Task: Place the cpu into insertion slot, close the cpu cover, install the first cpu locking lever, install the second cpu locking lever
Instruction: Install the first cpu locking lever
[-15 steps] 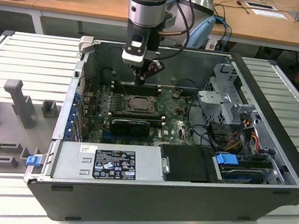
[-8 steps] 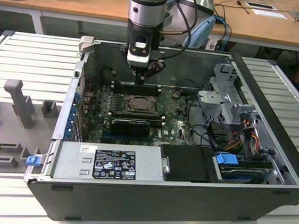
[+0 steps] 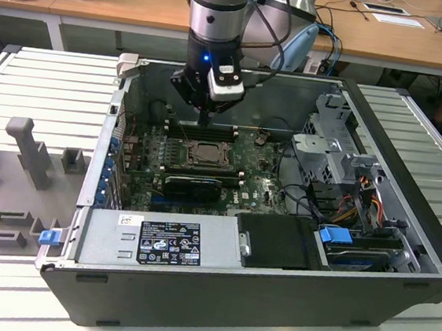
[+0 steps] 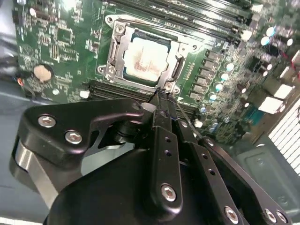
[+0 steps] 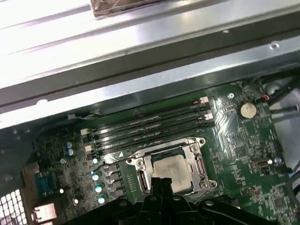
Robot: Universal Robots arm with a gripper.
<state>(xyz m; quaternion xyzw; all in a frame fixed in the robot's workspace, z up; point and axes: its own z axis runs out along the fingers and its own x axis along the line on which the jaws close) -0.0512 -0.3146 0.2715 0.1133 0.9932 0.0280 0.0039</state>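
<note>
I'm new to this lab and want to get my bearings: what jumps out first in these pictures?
In the exterior view an open computer case lies on its side, and the robot arm reaches down into it. In the second wrist view the gripper hangs at a corner of the socket, where the silvery cpu sits framed by the cpu cover on the green motherboard.

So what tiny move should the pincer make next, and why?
Probably ease down a little at the frame's corner. The chip already sits in its slot with the metal frame lying flat around it, and the shut pincer is poised right by that corner.
</note>
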